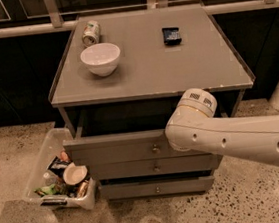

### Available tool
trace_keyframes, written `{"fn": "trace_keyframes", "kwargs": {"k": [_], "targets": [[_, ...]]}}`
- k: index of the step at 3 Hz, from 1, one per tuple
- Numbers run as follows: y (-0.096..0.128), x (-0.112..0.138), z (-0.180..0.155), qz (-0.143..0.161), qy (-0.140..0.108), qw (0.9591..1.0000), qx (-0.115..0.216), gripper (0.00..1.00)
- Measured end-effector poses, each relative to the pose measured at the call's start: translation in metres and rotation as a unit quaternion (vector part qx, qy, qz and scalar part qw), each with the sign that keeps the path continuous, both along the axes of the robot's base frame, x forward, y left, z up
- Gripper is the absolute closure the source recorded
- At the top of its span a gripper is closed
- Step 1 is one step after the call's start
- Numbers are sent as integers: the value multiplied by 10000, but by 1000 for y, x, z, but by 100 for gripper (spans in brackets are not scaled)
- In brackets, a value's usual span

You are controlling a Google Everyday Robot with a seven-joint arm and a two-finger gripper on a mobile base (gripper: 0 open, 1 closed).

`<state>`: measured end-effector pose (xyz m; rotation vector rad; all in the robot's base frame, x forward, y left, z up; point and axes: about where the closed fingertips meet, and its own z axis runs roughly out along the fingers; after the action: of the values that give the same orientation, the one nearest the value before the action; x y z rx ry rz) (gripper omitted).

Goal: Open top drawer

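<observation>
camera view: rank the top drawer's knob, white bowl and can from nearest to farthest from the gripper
The gripper is at the front of the top drawer.
1. knob, right beside it on the drawer front
2. white bowl, on the tabletop, left side
3. can, back left corner, beyond the bowl

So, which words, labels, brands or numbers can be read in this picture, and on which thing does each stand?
No text can be read.
Can: label blurred.
Dark packet: pale print, too small.
White arm: two dark patterned squares, no letters legible.
Packets in the floor bin: print too small.
Top drawer: no text; the gripper is hidden behind the arm at its front.
</observation>
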<state>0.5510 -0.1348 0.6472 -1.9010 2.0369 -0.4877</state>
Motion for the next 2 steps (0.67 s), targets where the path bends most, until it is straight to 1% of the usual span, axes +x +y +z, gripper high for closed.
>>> {"fn": "trace_keyframes", "kwargs": {"k": [1, 2], "targets": [[0, 0, 0, 1, 0, 10000, 0, 100], [-7, -3, -5, 59, -5, 10000, -3, 100]]}}
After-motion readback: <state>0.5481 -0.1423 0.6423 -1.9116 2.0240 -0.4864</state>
